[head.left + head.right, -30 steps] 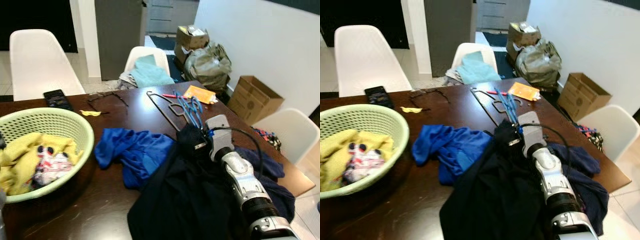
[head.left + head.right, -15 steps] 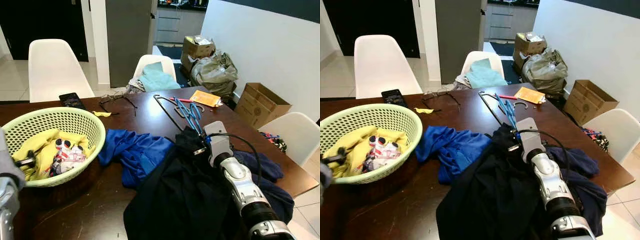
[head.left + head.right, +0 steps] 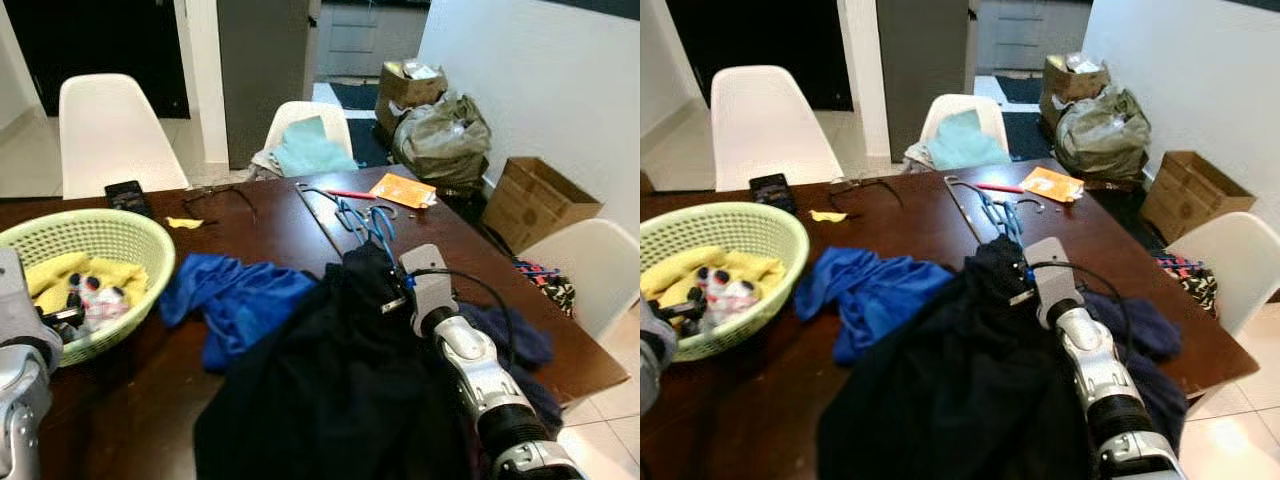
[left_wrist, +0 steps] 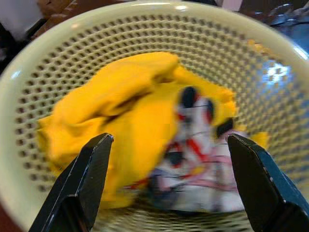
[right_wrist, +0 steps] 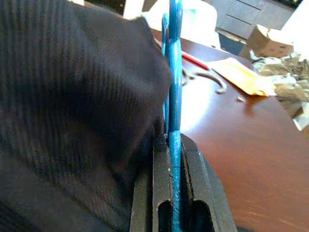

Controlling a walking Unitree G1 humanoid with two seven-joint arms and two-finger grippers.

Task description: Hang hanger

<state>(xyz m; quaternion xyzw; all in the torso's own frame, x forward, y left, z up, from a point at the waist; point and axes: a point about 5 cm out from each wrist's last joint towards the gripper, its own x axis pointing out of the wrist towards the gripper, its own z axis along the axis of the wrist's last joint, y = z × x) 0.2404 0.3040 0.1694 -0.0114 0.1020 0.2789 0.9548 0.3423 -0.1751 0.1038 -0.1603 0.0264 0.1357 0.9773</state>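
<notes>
A blue hanger (image 3: 366, 222) is held up over the dark wooden table (image 3: 275, 225), its near end tucked under a black garment (image 3: 340, 390). My right gripper (image 5: 174, 142) is shut on the blue hanger's (image 5: 173, 72) thin bar, and the black garment (image 5: 72, 106) is bunched against its side. A black wire hanger (image 3: 316, 205) lies just left of the blue one. My left gripper (image 4: 169, 140) stands open above the green basket (image 4: 29, 72), with yellow and patterned clothes below it. The left arm (image 3: 20, 345) rises at the table's near left.
A blue garment (image 3: 235, 300) lies between the basket (image 3: 135, 228) and the black garment. A phone (image 3: 124, 195), glasses (image 3: 220, 195), a red pen and an orange packet (image 3: 398, 189) sit at the far side. White chairs (image 3: 115, 130) ring the table; boxes (image 3: 535, 200) stand by the wall.
The camera has shifted. My left arm has come up into view beside the basket. The right gripper stays shut on the blue hanger under the black garment.
</notes>
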